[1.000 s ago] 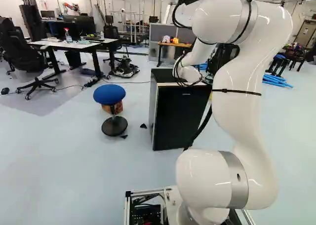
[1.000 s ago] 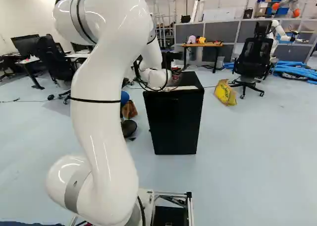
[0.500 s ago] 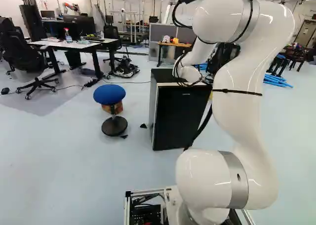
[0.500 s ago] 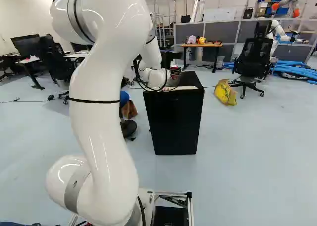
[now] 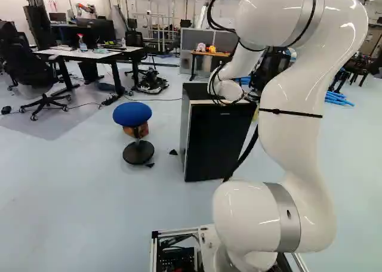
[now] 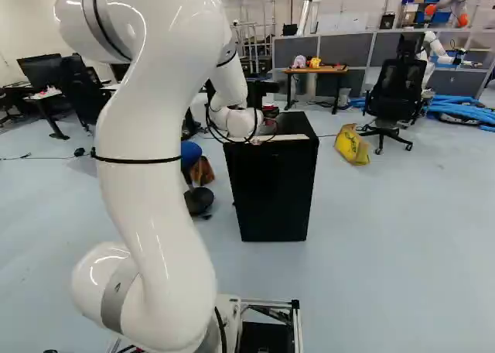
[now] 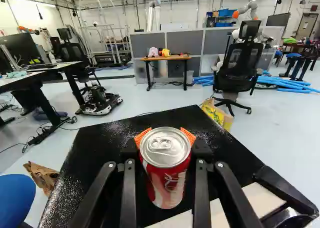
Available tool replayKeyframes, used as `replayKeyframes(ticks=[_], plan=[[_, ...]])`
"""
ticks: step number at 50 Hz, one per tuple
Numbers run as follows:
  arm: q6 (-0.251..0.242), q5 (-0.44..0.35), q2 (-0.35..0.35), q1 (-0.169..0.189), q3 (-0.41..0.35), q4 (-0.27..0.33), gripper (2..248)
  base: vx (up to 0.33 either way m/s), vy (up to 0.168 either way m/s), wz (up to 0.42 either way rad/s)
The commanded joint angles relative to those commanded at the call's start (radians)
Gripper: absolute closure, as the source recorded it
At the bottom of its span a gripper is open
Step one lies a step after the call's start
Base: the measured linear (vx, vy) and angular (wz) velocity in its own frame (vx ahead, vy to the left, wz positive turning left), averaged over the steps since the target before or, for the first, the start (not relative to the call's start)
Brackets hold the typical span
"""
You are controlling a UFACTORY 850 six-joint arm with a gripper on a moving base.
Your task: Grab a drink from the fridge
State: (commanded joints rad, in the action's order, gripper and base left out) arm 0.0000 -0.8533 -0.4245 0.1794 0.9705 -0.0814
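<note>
Tool (image 7: pixel 166 138) closed around the red can (image 7: pixel 170 187), you have it upright, its long axis vertical, over the black fridge (image 7: pixel 212 133). Whether its base touches the top, you cannot tell.

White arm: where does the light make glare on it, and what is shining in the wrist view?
Left base view: bright highlights on the white arm's upper bend; right base view: thin bright streaks along its upright link; wrist view: pale gleam on the can's metal lid, speckled sheen on the fridge top.
</note>
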Motion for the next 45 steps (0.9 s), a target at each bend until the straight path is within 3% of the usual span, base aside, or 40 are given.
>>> replayKeyframes(ticks=[19, 45], plan=[[0.000, -0.003, 0.094, -0.024, -0.117, 0.011, 152, 0.000, 0.000, 0.000], [0.000, -0.008, 0.275, -0.070, -0.346, 0.032, 152, 0.000, 0.000, 0.000]])
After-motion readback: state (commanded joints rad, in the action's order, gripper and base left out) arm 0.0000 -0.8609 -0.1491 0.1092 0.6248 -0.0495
